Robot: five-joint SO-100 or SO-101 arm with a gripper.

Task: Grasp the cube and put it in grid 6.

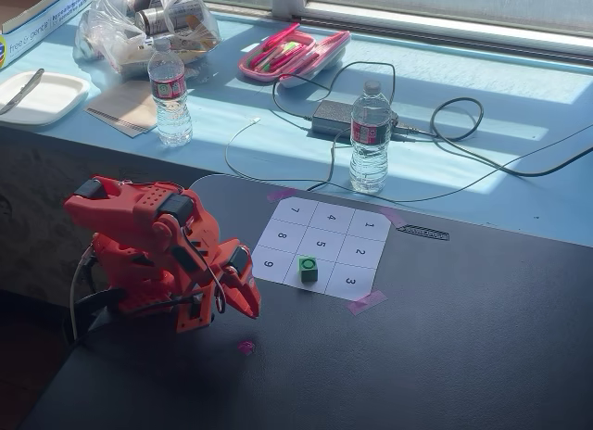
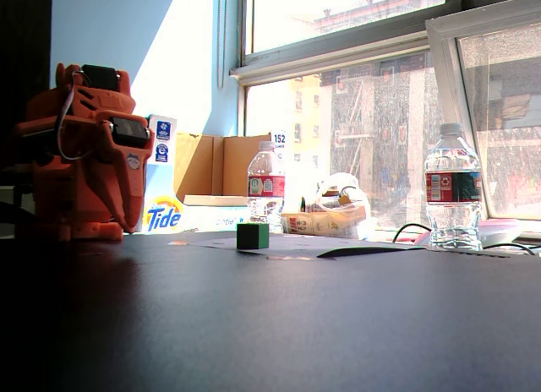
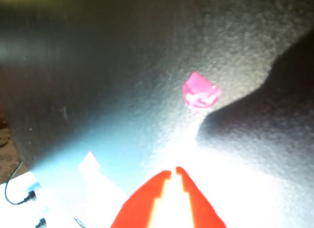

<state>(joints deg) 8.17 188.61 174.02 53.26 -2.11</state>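
The green cube (image 1: 308,269) stands on the numbered paper sheet, on the cell between "9" and "3" and below "5". That cell is grid 6 (image 1: 321,274), and the cube hides its number. In the low fixed view the cube (image 2: 252,236) sits upright on the sheet. My orange gripper (image 1: 248,309) is folded low at the left of the table, well apart from the cube. Its tip is just above the pink tape scrap (image 1: 246,347). In the wrist view the gripper (image 3: 173,170) is shut and empty, with the pink scrap (image 3: 200,96) ahead of it.
Two water bottles (image 1: 370,138) (image 1: 170,92) stand beyond the dark table, with a power brick and cables (image 1: 334,120) and a pink case (image 1: 292,55). Pink tape holds the sheet's corners (image 1: 366,302). A Tide box (image 2: 161,181) stands behind the arm.
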